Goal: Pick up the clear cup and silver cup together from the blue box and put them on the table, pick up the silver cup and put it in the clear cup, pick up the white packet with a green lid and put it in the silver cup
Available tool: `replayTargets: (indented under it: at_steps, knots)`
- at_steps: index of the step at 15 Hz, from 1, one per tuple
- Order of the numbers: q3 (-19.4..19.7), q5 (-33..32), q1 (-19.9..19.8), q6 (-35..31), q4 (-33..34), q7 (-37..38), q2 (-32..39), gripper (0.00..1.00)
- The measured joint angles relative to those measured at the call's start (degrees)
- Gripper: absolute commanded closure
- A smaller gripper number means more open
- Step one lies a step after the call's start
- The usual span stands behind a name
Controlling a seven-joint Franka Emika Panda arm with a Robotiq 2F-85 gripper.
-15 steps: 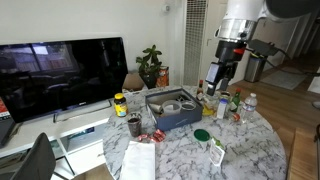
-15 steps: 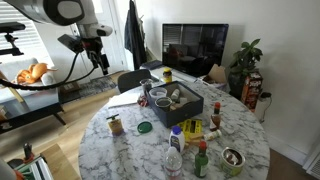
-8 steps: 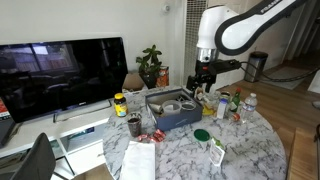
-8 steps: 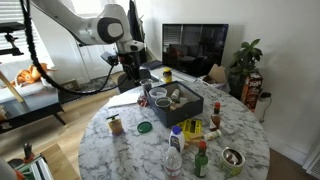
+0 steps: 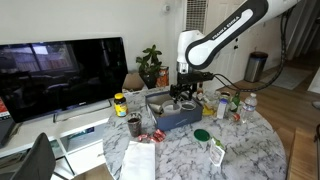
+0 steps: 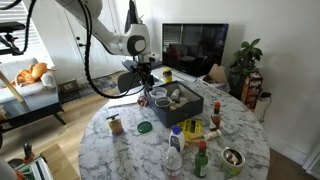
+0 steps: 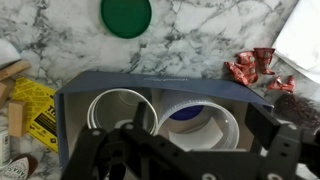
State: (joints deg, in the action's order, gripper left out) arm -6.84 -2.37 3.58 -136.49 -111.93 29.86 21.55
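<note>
In the wrist view I look straight down into the blue box (image 7: pixel 110 82). The silver cup (image 7: pixel 112 108) and the clear cup (image 7: pixel 205 120), with blue showing through its bottom, stand side by side in it. My gripper (image 7: pixel 205 140) is open, with a dark finger on each side of the clear cup, above it. In both exterior views the gripper (image 5: pixel 180 97) (image 6: pixel 143 88) hangs over one end of the blue box (image 5: pixel 182 119) (image 6: pixel 190 110). The white packet with a green lid (image 5: pixel 216 150) (image 6: pixel 114 124) stands on the marble table (image 5: pixel 180 155) (image 6: pixel 150 150).
A flat green disc (image 7: pixel 126 15) (image 5: pixel 203 134) (image 6: pixel 143 127) lies near the box. A red wrapper (image 7: pixel 250 68) and a yellow packet (image 7: pixel 35 110) lie beside it. A dark tumbler (image 5: pixel 134 125), bottles (image 5: pixel 250 103) (image 6: pixel 175 150) and papers (image 5: pixel 138 160) crowd the table.
The arm has swung from beside the table to over the blue box and has come down toward it. Nothing on the table has moved.
</note>
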Motion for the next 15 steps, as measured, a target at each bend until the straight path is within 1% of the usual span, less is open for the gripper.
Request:
replayTargets:
  at_steps: [4, 6, 10, 14, 15]
  knots:
    - [0.3, 0.0, 0.4, 0.0, 1.0, 0.0, 0.6, 0.0]
    - [1.7, 0.8, 1.2, 0.4, 1.2, 0.9, 1.1, 0.0]
    - [6.0, 0.9, 2.6, 0.7, 4.5, 6.8, 6.0, 0.0]
    - [6.7, 4.9, 2.6, 0.7, 9.3, 7.7, 11.5, 0.0]
    - [6.7, 6.0, 2.7, 0.7, 10.5, 7.7, 12.5, 0.11]
